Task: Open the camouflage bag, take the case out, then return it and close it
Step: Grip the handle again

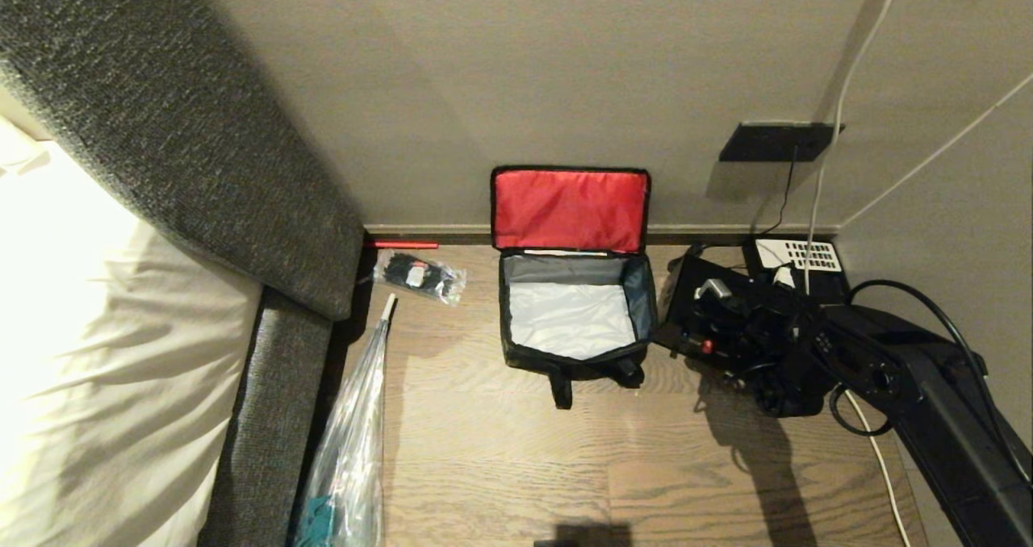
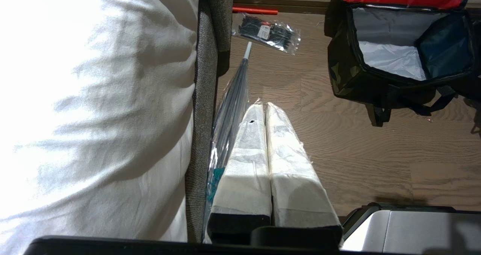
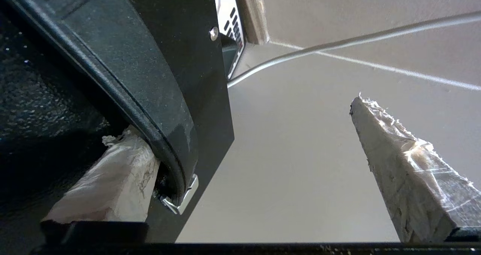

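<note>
head view is showing the camouflage bag (image 1: 571, 333) lying open against the wall, red lid up, with the case (image 1: 686, 309) standing on the floor just right of it. the right gripper (image 1: 710, 321) is sitting at the case with jaws spread wide, one finger (image 3: 112, 179) behind its edge, not clamping. the case is looking stiff, smooth, probably slippery; its long edge seems the best hold. a phone (image 1: 795, 256) and cable (image 1: 823, 168) are crowding its far side. the left gripper (image 2: 266, 161) is hanging pressed together by the bed (image 2: 94, 108).
</note>
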{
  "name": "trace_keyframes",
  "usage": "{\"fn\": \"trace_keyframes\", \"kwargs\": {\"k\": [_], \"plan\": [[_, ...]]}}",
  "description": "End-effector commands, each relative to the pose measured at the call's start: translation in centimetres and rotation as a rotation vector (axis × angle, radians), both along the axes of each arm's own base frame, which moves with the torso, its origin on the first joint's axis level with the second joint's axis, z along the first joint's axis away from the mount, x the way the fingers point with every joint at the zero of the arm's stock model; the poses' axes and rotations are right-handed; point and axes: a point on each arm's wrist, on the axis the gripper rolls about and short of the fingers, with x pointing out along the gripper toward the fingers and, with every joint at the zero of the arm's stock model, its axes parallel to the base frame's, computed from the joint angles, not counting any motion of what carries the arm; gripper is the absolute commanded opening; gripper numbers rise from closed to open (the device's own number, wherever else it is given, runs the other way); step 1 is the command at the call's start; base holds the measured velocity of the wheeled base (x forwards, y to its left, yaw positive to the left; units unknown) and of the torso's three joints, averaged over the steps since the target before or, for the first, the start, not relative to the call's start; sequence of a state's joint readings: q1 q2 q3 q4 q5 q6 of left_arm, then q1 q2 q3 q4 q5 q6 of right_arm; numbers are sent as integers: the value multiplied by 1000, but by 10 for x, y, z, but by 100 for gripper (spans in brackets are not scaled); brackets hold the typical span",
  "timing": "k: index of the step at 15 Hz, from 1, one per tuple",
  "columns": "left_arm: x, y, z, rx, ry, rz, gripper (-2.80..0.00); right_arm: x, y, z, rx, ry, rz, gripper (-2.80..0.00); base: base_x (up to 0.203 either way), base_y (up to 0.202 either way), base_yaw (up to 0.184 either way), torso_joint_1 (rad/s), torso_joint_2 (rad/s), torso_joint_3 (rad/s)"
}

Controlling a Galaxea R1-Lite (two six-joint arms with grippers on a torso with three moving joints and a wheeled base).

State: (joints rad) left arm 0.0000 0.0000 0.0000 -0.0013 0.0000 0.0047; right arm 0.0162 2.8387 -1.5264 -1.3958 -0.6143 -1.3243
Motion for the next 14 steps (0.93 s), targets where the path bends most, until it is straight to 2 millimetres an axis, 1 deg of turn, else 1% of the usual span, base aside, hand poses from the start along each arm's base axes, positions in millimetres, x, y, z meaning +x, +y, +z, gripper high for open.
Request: {"fn": "trace_keyframes", "kwargs": {"k": [1, 6, 11, 13, 14], "plan": [[0, 0, 0, 0, 0, 0, -280, 0, 0, -1, -12, 12, 5, -280, 0, 0, 0, 0, 0, 0], [0, 0, 0, 0, 0, 0, -280, -2, 1, -2, -8, 14, 5, -280, 0, 0, 0, 0, 0, 0], [0, 0, 0, 0, 0, 0, -280, -12, 5, -6, 1, 16, 12, -280, 0, 0, 0, 0, 0, 0], [0, 0, 0, 0, 0, 0, -280, -16, 5, -3, 11, -3, 14, -280, 0, 0, 0, 0, 0, 0], [0, 0, 0, 0, 0, 0, -280, -16, 6, 2, 23, -21, 21, -280, 0, 0, 0, 0, 0, 0]]}}
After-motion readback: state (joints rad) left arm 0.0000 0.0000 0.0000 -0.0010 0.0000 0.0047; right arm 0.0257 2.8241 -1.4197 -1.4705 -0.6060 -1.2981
